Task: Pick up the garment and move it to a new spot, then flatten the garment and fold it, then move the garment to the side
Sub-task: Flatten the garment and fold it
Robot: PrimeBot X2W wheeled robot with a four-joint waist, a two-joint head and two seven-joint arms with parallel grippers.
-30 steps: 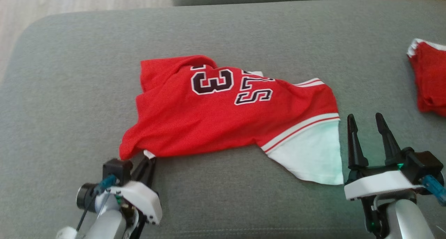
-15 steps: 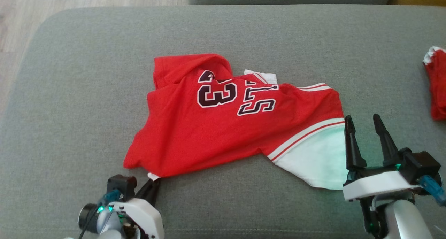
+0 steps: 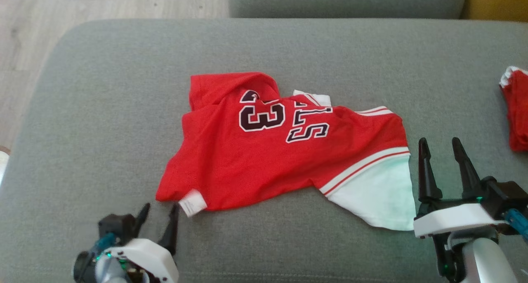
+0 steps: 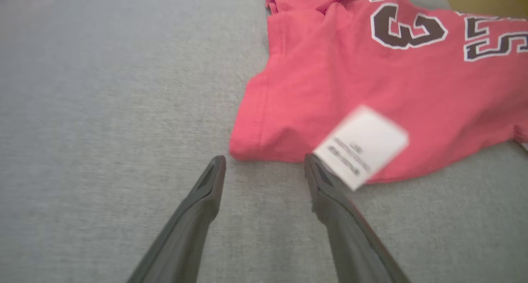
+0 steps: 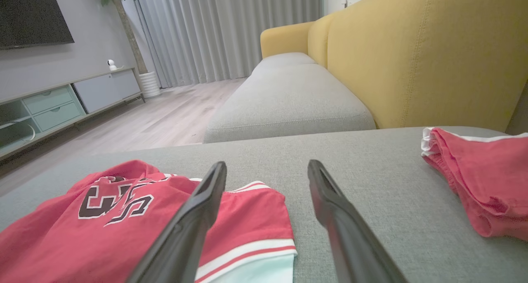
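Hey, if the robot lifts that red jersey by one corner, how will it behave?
Probably floppy: the red jersey lies rumpled, its top edge folded over, so it should hang and bunch rather than hold shape. Likely light, being thin fabric lying nearly flat. Pushed across the grey cushion, it would probably wrinkle instead of sliding whole.

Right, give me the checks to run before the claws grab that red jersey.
1. Left claw open: ok.
2. Right claw open: ok.
3. Left claw tips near the hem corner of the red numbered jersey, by the white fabric label: ok.
4. Jersey flat on the grey sofa cushion: not ok, far corner folded over.
5. Second red garment apart from right claw: ok.
6. Layers under the fold: cannot tell.
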